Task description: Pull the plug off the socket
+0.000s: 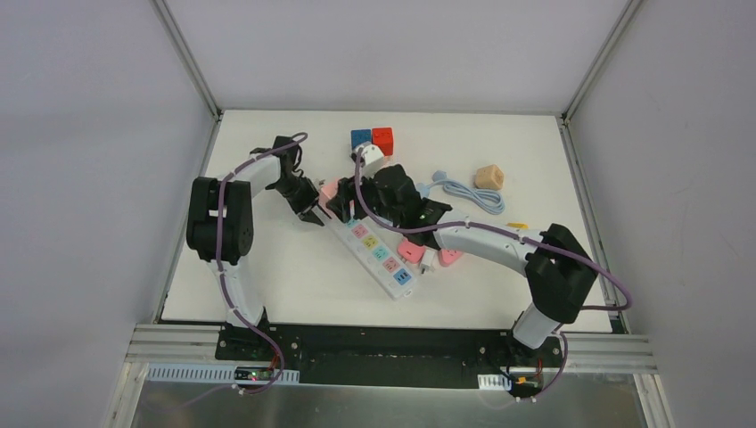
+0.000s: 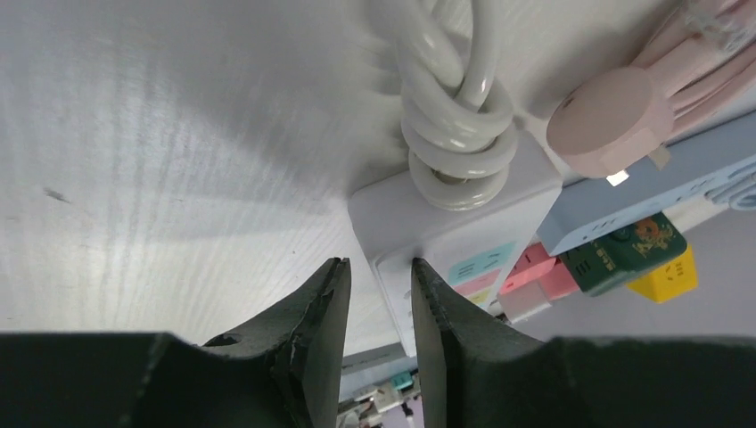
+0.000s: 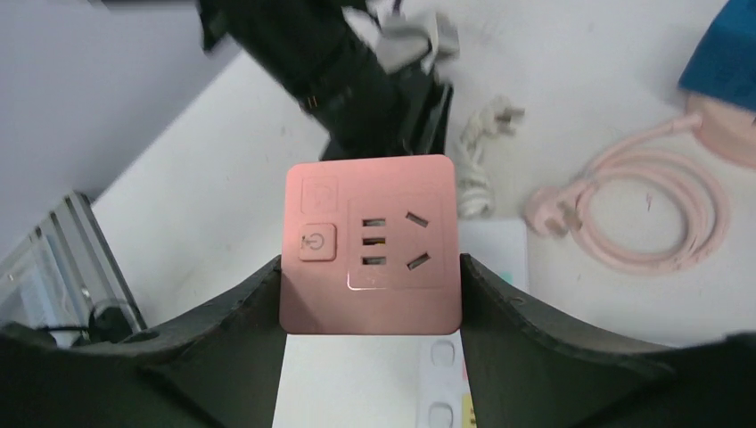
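Plug block (image 3: 370, 245), pink, square, hard-shelled, sits squarely between the jaws of the right gripper (image 3: 370, 267). The jaws are clamped on its two opposite side walls, and its socket face is turned up toward the wrist. White power strip (image 2: 401, 236) lies directly beneath those jaws. The prongs are already free, since the block is held well above the strip. Left gripper (image 2: 379, 272) has its jaws parted only a sliver and grasps nothing. Its tips are at the strip's cord end, with the casing edge running under the gap and the knotted white cord (image 2: 455, 125) just beyond the tips; contact with the casing is unclear. Judgement on handling: the block is light, rigid and smooth-sided, so it is liable to slip if pinched high. The flat side walls are the right purchase, taken low. Expect no more friction from the prongs.
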You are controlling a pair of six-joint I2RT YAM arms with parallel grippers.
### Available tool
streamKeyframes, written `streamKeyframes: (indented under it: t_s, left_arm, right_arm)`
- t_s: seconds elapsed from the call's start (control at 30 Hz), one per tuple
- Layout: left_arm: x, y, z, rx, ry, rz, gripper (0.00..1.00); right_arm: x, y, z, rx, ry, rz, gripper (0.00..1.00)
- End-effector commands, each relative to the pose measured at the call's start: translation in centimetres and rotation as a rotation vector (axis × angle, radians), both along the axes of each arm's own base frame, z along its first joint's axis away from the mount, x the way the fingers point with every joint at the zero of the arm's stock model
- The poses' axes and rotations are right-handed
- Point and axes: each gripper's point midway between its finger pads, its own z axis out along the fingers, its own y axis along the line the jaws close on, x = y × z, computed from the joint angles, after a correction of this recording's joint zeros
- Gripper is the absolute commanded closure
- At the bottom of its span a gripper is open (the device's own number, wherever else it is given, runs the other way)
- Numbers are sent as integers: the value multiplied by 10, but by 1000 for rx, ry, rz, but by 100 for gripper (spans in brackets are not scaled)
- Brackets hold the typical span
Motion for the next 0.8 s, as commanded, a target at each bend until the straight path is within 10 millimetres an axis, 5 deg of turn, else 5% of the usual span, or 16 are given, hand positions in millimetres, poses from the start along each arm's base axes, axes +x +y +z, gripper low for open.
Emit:
streamKeyframes:
  t_s: [0.0,0.2,0.57,0.63,0.77]
  left_arm:
    - [21,16,32,85,-116,-25,66]
    - [29,49,74,232,-230,-20,58]
    - [0,78,91,328,-313,34,54]
    - [-4,82,89,337,-316,47,53]
    - [-12,89,88,328,-327,86,50]
  right_arm:
    - [-36,-9,-21,-54,102,120,100]
    - [-74,-17,-93,-319,292,198,100]
    - [-120,-19,-156,-694,445,257,100]
    - [-118,-16,-156,-709,447,219,87]
    - [-114,-11,-148,-673,473,143,36]
